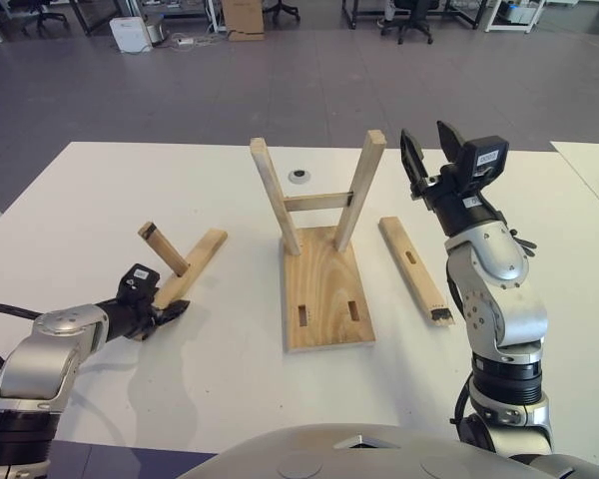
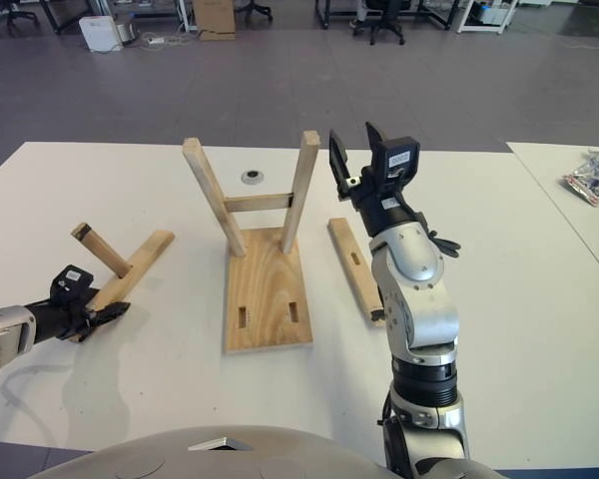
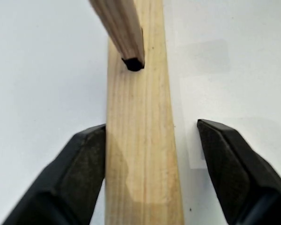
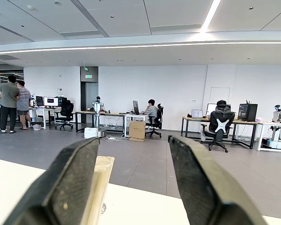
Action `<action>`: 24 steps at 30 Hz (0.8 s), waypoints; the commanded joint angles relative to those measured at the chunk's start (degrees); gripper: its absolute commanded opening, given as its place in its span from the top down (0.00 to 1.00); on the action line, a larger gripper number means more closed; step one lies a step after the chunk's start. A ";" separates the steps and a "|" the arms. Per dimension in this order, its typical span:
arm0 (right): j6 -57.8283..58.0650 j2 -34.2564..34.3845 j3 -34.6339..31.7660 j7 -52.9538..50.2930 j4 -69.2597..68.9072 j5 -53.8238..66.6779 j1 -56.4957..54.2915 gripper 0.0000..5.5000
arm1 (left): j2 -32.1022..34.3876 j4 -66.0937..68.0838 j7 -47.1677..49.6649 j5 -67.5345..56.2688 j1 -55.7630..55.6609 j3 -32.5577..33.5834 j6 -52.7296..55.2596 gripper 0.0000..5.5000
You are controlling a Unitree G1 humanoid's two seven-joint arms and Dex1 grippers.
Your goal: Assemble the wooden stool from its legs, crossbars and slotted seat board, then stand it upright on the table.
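Observation:
The slotted seat board [image 1: 324, 289] lies flat in the middle of the table. Two legs [image 1: 276, 195] [image 1: 359, 190] stand up from its far end, joined by a crossbar [image 1: 317, 202]. A loose leg [image 1: 414, 267] lies to the right of the board. At the left lies another leg [image 1: 192, 264] with a crossbar [image 1: 163, 247] stuck into it. My left gripper [image 1: 170, 311] is open around that leg's near end [image 3: 143, 154]; one finger [image 3: 79, 178] touches the wood, the other [image 3: 239, 173] stands apart. My right gripper [image 1: 429, 155] is raised and open, just right of the right standing leg's top [image 4: 99, 187].
A small round white disc with a dark centre [image 1: 299, 176] sits on the table behind the standing legs. A second white table [image 1: 589, 170] stands to the right with a packet [image 2: 586, 180] on it. Bare tabletop [image 1: 230, 389] lies along the front edge.

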 commanded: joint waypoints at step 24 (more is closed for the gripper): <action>10.19 -3.80 -14.23 7.10 3.25 34.49 -19.33 0.30 | 0.62 0.16 0.18 -31.06 -36.84 19.10 16.41 0.63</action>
